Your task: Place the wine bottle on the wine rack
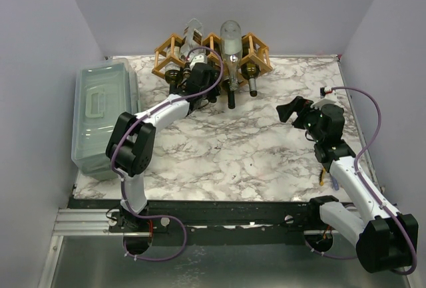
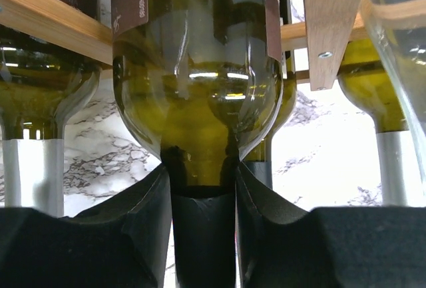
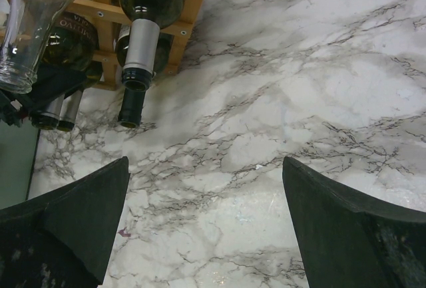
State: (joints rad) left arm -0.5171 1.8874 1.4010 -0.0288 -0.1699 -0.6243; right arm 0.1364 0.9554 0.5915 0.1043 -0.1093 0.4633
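Note:
The wine bottle (image 2: 200,102) is green glass with a dark capsule on its neck. It lies body-first in a cell of the wooden wine rack (image 1: 213,54), whose sticks (image 2: 53,25) frame it in the left wrist view. My left gripper (image 2: 203,195) is shut on the bottle's neck, just below the shoulder. In the top view the left gripper (image 1: 194,72) is at the rack's front left and hides most of the bottle. My right gripper (image 1: 293,112) is open and empty above the table, right of the rack. It also shows open in the right wrist view (image 3: 206,188).
Several other bottles lie in the rack, necks pointing forward (image 1: 231,92), including a clear glass one (image 1: 231,38). A grey-green lidded box (image 1: 103,115) stands at the table's left edge. The marble tabletop (image 1: 233,148) lies between the arms, with walls on three sides.

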